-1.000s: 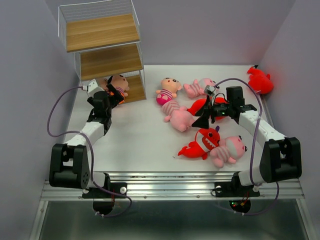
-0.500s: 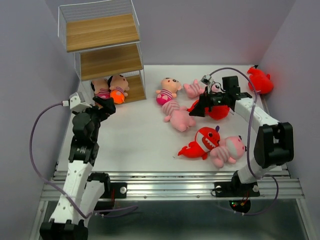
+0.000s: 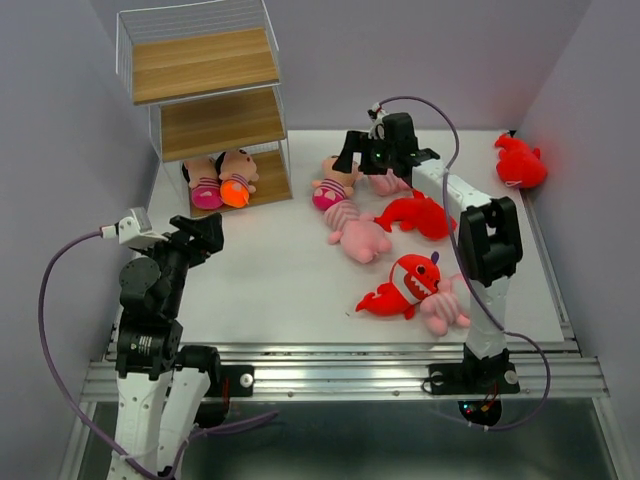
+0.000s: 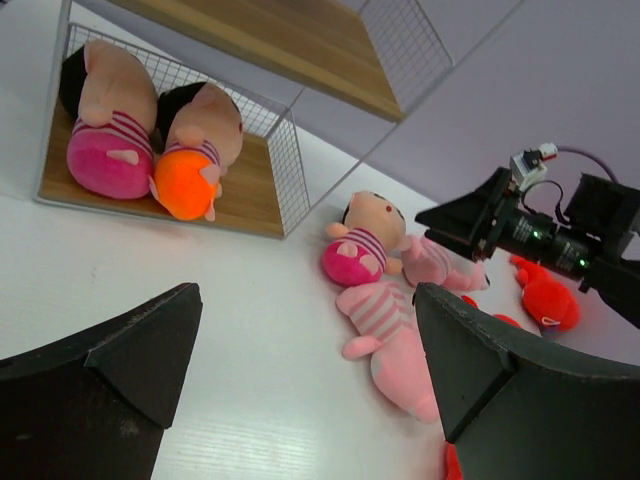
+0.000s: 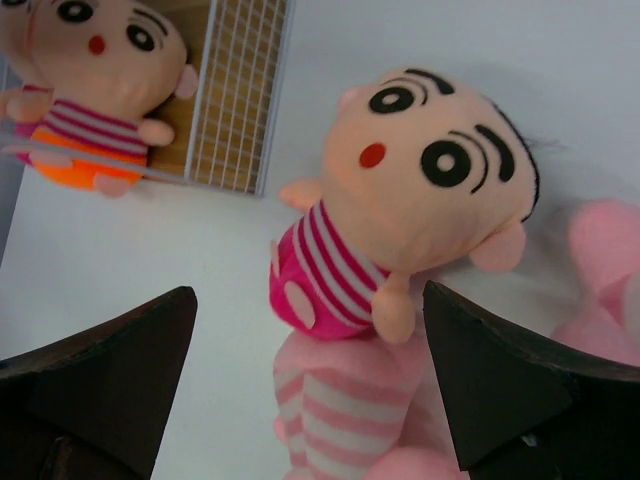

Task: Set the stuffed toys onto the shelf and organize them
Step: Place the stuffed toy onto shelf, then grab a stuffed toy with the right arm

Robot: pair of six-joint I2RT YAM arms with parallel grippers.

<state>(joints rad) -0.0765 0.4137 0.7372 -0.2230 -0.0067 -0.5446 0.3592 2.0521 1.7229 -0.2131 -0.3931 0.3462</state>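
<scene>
The shelf [image 3: 205, 110] stands at the back left, and two dolls [image 3: 205, 180] [image 3: 237, 178] lie on its bottom board. A third doll [image 3: 335, 182] lies on the table, head to the back, with my right gripper [image 3: 355, 155] open just above it; in the right wrist view the doll [image 5: 420, 200] fills the gap ahead of the gripper [image 5: 309, 290]. A pink striped animal [image 3: 355, 230] lies against the doll's feet. My left gripper [image 3: 205, 232] is open and empty, in front of the shelf. Red sharks [image 3: 420, 213] [image 3: 405, 285] [image 3: 520, 160] lie to the right.
Another pink animal [image 3: 445, 305] lies beside the near shark, and one more [image 3: 395, 182] is partly hidden under my right arm. The shelf's two upper boards [image 3: 215, 122] hold nothing. Purple walls close in on both sides.
My left arm has drawn back from the shelf's bottom tier toward the near left, open. My right gripper has swung from the middle red shark to the back, over the doll.
</scene>
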